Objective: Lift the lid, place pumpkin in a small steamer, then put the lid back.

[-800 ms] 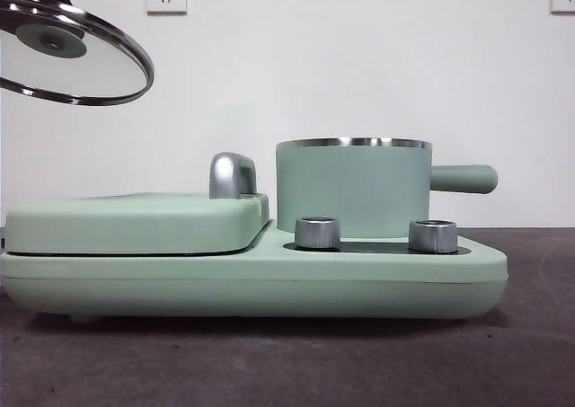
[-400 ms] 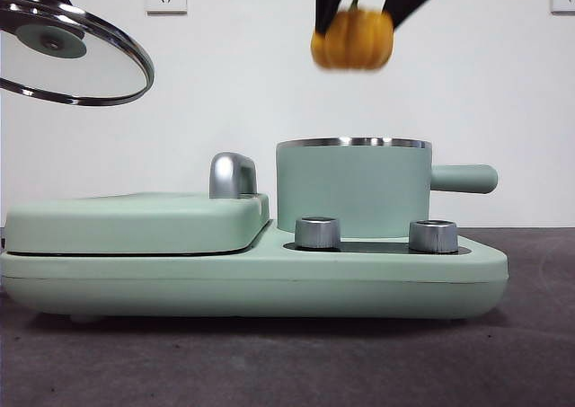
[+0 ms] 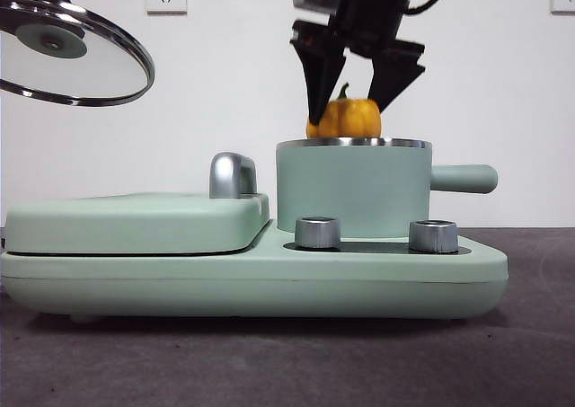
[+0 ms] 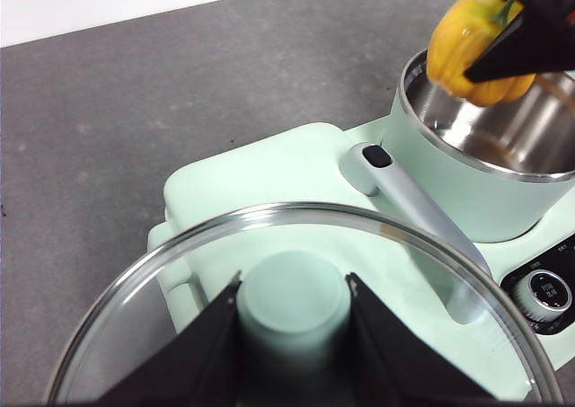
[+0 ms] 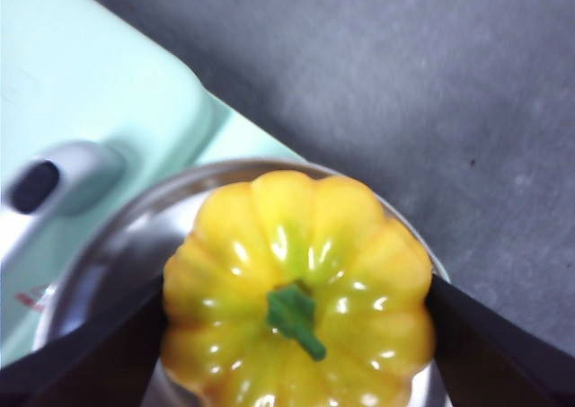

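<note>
Yellow-orange pumpkin [image 3: 349, 118]: pinched between the jaws of the right gripper [image 3: 356, 109], just above the small steamer's rim.
Lid [image 3: 74, 55]: high on the left, left gripper [image 4: 293, 310] clamped on its knob.

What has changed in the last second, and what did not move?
The right gripper came down from above with the pumpkin, now at the small steamer rim. The left gripper keeps the lid raised at the side; the base unit stayed.

Yellow-orange pumpkin [image 3: 349, 118] held just above the mint-green steamer's rim; lid [image 3: 74, 55] aloft.
</note>
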`<state>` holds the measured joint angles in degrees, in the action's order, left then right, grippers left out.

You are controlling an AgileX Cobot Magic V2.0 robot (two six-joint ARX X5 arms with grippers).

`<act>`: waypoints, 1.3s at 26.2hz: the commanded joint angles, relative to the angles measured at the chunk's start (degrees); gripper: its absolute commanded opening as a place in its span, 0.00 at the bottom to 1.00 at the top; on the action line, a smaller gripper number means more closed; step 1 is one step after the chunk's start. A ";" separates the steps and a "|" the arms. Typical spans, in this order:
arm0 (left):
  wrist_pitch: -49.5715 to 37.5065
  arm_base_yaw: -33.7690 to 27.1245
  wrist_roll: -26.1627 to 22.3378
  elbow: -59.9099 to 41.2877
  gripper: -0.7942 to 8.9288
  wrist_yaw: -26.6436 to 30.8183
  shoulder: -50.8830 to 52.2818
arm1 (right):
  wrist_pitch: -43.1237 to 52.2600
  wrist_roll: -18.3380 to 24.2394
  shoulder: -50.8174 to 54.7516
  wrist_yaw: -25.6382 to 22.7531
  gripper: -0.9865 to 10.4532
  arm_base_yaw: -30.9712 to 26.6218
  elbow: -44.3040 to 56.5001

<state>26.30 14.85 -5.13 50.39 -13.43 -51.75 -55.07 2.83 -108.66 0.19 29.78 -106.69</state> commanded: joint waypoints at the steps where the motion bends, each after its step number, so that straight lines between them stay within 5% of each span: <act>1: -1.88 0.15 0.07 0.74 0.10 -0.07 -0.33 | -1.25 0.63 -2.36 0.20 0.37 0.39 -1.49; 31: -1.64 0.15 0.04 0.74 0.10 -0.07 -0.33 | -6.01 1.05 -10.84 2.82 0.37 1.79 -1.40; 34: -1.62 0.15 0.07 0.74 0.10 -0.07 -0.33 | -5.16 1.07 -10.84 2.80 0.44 1.97 -1.40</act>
<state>26.35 14.85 -5.10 50.39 -13.43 -51.79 -60.49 3.22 -117.80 2.96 31.11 -106.78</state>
